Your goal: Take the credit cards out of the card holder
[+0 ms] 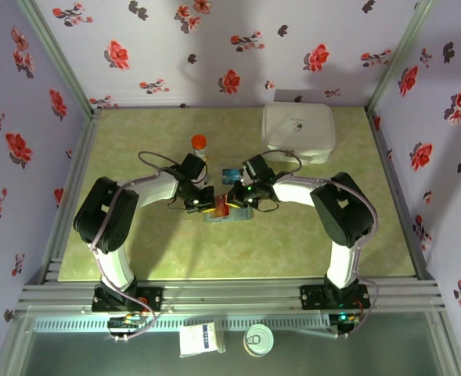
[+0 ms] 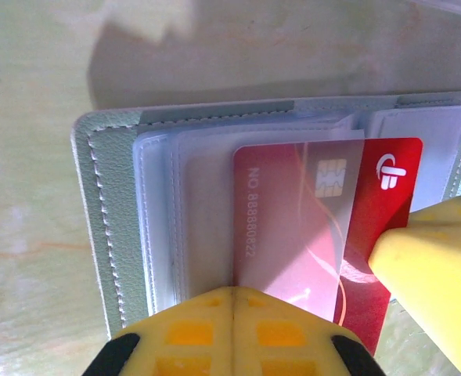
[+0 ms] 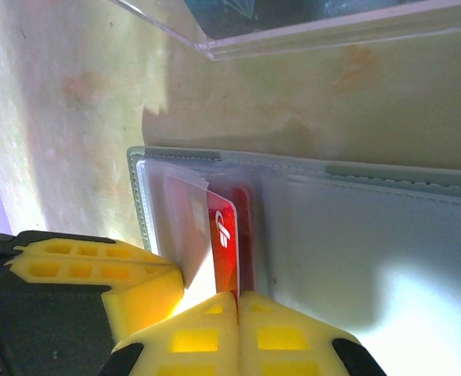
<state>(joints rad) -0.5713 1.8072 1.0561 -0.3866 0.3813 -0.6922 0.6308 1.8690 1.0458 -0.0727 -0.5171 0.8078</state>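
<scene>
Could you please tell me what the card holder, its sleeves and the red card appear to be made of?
Card holder: probably matte faux leather, stitched edge.
Sleeves: clear glossy plastic film, card visible through.
Red card: glossy printed plastic, apparently, with metallic chip.

The red card [image 2: 375, 223] in the card holder [image 2: 109, 227] had pale print that read "NO 8888" and then more numbers that were hard to read. A round white sign [image 2: 388, 171] sat on the card's end that stuck out of the card holder.
</scene>
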